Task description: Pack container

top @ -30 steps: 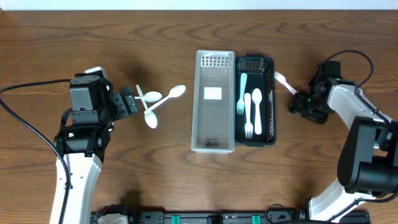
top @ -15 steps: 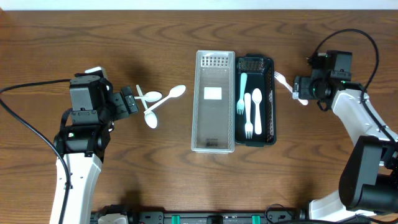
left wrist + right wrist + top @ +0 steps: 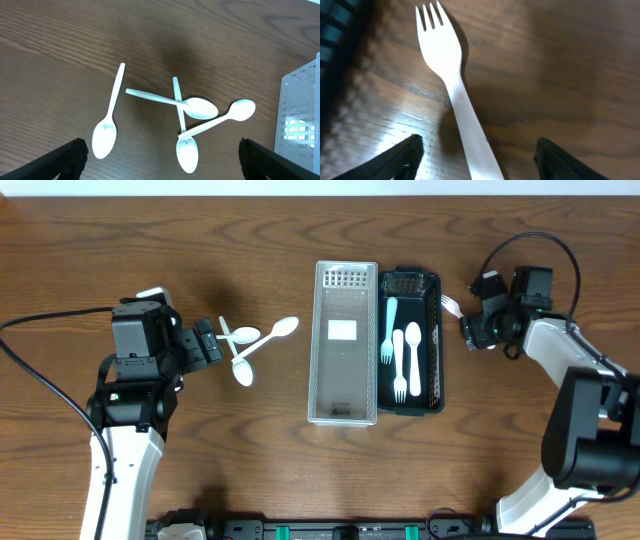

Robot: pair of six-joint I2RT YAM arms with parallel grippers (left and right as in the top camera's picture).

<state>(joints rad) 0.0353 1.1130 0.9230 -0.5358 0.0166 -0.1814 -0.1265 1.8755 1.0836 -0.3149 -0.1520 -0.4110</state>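
Observation:
A clear plastic container (image 3: 345, 405) stands mid-table, empty but for a label. Beside it a black tray (image 3: 437, 345) holds a teal fork (image 3: 389, 328), a white fork (image 3: 399, 365) and a white spoon (image 3: 413, 358). Several white spoons (image 3: 250, 343) lie loose on the left; in the left wrist view they (image 3: 192, 106) lie just ahead of my open, empty left gripper (image 3: 160, 162). A white fork (image 3: 452, 307) lies right of the tray. In the right wrist view its handle (image 3: 462, 105) runs between the open fingers of my right gripper (image 3: 477, 160), low over the table.
The clear container's corner shows at the right edge of the left wrist view (image 3: 300, 115). The black tray's wall shows at the left edge of the right wrist view (image 3: 335, 45). The right arm's cable (image 3: 530, 242) loops above the right gripper.
My right gripper has swung up and left from the table's right side to the white fork and now straddles its handle. The left arm and the spoons have not moved.

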